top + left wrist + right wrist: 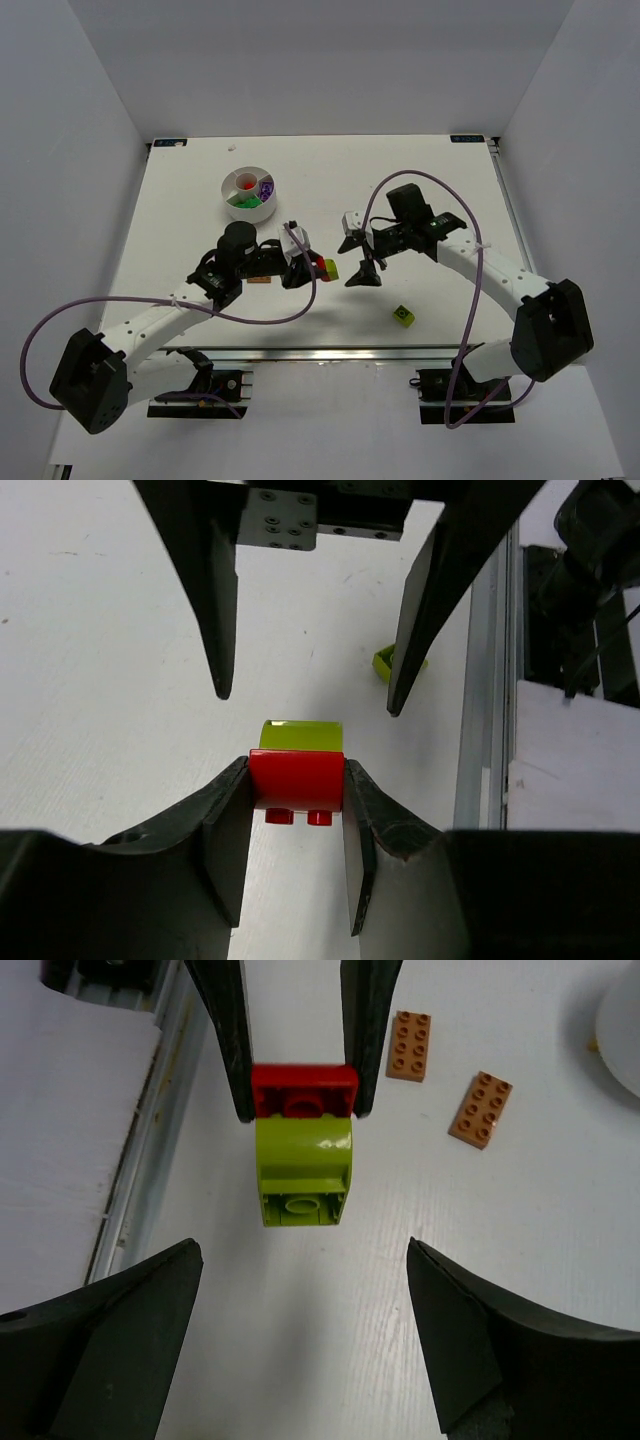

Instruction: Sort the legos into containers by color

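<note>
Entry, read from the left of the table (450, 200). Round white dish (252, 212): stands toward the far left, well apart from both grippers; its compartments show something green, something purple and something red, so it appears to be the sorting destination. One orange plate (410, 1045) and a second orange plate (480, 1110): flat on the table, studs up, close together but not touching, near the left wrist; unsorted. Left gripper (295, 780): jaws narrow, clamped on the red end of the red-and-lime piece (322, 268), one finger on each side face. The piece appears to be held clear of the surface with its lime part pointing at the other arm. By my reading it is offered this way so that the free end can be taken and the colours pulled apart, since a joined piece fits no single compartment. Right gripper (302, 1252): jaws wide and holding nothing, lined up facing the lime end but short of it, apparently ready to close on it. Lime-green block (403, 315): alone on the table toward the near edge, right of both grippers, untouched.
</note>
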